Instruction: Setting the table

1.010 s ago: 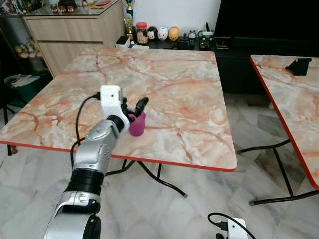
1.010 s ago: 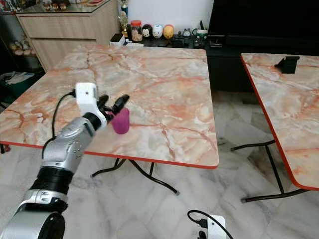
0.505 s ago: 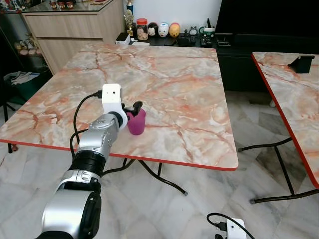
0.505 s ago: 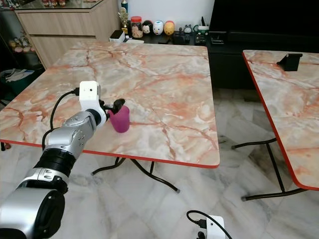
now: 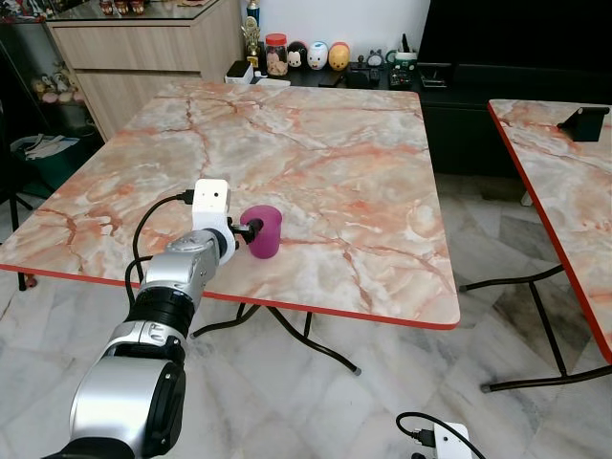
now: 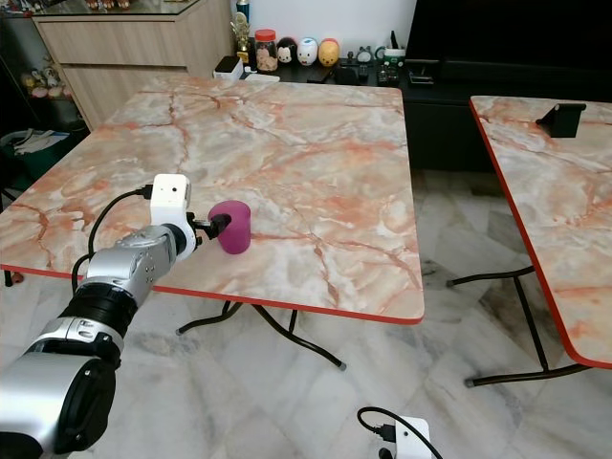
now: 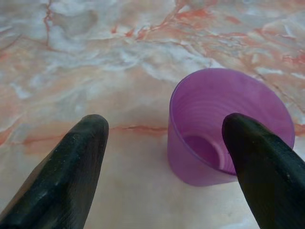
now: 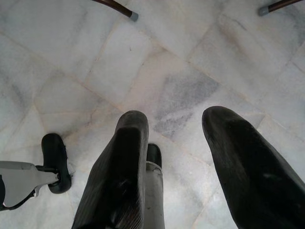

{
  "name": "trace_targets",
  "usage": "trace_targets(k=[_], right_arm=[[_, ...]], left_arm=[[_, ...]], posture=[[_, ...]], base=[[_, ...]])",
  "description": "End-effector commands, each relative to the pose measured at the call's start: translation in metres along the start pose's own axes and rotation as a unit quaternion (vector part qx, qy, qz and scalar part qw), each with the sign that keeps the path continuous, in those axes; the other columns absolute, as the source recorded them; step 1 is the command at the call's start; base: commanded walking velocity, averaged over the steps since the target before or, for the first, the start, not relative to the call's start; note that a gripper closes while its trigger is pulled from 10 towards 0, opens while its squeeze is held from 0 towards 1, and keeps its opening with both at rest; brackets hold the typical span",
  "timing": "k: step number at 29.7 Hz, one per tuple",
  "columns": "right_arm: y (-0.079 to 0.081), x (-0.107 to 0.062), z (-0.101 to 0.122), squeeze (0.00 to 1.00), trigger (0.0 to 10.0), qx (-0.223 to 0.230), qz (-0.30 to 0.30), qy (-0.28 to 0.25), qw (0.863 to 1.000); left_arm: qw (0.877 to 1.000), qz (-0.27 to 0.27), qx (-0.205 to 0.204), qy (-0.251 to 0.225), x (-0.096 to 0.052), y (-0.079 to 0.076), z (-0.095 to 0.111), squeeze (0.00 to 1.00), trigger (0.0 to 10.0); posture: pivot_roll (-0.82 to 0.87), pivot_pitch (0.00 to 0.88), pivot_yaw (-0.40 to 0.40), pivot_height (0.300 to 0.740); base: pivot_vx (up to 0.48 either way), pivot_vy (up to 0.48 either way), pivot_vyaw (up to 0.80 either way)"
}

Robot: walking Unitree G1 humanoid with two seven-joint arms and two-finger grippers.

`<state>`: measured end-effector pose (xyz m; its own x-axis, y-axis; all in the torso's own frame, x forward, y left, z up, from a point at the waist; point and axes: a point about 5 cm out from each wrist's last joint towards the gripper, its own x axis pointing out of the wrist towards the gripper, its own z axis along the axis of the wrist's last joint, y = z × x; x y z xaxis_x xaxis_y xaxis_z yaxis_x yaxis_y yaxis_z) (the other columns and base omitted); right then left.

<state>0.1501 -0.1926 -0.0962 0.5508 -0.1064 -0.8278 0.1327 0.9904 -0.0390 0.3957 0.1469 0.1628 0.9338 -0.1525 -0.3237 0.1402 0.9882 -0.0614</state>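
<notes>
A purple cup stands upright on the marble worktop, near its front edge and toward the robot's left side. The left gripper is right beside the cup, low over the worktop. Its two black fingers are spread wide apart. In the left wrist view, one finger sits off to the side of the cup with bare worktop between them. The other finger crosses in front of the cup's rim on the far side, but I cannot tell if it touches. The cup is not squeezed. It sits more toward that second finger than in the middle of the gap.

The right gripper hangs down over the pale tiled floor, and its fingers are apart with nothing between them.
</notes>
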Motion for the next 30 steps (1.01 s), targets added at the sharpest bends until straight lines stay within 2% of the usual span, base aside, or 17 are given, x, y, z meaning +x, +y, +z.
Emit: trace_targets(k=[1,10,11,12,13,16,18,20,21,23,24,30], right_arm=[[0.0011,0.0008,0.0034,0.0,10.0,0.002,0.001,-0.004,1.0],[0.0028,0.001,0.0043,0.0,10.0,0.003,0.002,-0.006,1.0],[0.0029,0.001,0.0042,0.0,10.0,0.003,0.002,-0.006,1.0],[0.003,0.001,0.0041,0.0,10.0,0.004,0.002,-0.006,1.0],[0.003,0.0009,0.0039,0.0,10.0,0.005,0.001,-0.005,1.0],[0.0028,0.0005,0.0018,0.0,10.0,0.005,0.001,-0.002,1.0],[0.0024,0.0002,0.0003,0.0,10.0,0.005,0.001,0.001,1.0],[0.0024,0.0002,0.0001,0.0,10.0,0.005,0.001,0.001,1.0],[0.0024,0.0002,-0.0001,0.0,10.0,0.005,0.001,0.002,1.0],[0.0024,0.0002,-0.0001,0.0,10.0,0.004,0.001,0.002,1.0],[0.0023,0.0001,-0.0004,0.0,10.0,0.005,0.001,0.003,1.0],[0.0021,0.0001,-0.001,0.0,10.0,0.005,0.002,0.005,1.0]], left_arm=[[1.0,-0.004,0.006,0.009,0.001,-0.0024,0.0023,0.0,10.0],[1.0,-0.007,0.009,0.008,0.0024,-0.0065,0.0042,0.0,9.8],[1.0,-0.008,0.011,0.01,0.0026,-0.0069,0.0036,0.0,8.1],[1.0,-0.007,0.018,0.012,0.0028,-0.007,0.0024,0.0,4.9],[1.0,-0.006,0.017,0.014,0.0028,-0.0069,0.0017,0.0,3.4],[1.0,-0.005,0.015,0.015,0.0028,-0.0071,0.0001,0.0,3.2],[1.0,-0.003,0.014,0.014,0.0028,-0.0064,0.0007,0.0,2.5],[1.0,-0.003,0.014,0.014,0.0028,-0.0062,0.0009,0.0,2.5],[1.0,-0.003,0.016,0.013,0.0028,-0.0061,0.0011,0.0,2.1],[1.0,-0.003,0.017,0.013,0.0028,-0.0061,0.0012,0.0,2.1],[1.0,-0.002,0.016,0.012,0.0026,-0.0049,0.0024,0.0,1.6],[1.0,-0.004,0.019,0.013,0.0023,-0.0046,0.0014,0.0,1.5]], posture=[[0.06,0.0,0.018,0.74],[0.05,0.0,0.021,0.74],[0.05,0.0,0.023,0.74],[0.05,0.0,0.023,0.74],[0.05,0.0,0.024,0.74],[0.05,0.0,0.023,0.74],[0.05,0.0,0.023,0.74],[0.05,0.0,0.023,0.74],[0.05,0.0,0.023,0.74],[0.05,0.0,0.023,0.74],[0.05,0.0,0.023,0.74],[0.06,0.0,0.022,0.74]], base=[[0.0,0.0,0.0],[0.0,0.0,0.0],[0.0,0.0,0.0],[0.0,0.0,0.0],[0.0,0.0,0.0],[0.0,0.0,0.0],[0.0,0.0,0.0],[0.0,0.0,0.0],[0.0,0.0,0.0],[0.0,0.0,0.0],[0.0,0.0,0.0],[0.0,0.0,0.0]])
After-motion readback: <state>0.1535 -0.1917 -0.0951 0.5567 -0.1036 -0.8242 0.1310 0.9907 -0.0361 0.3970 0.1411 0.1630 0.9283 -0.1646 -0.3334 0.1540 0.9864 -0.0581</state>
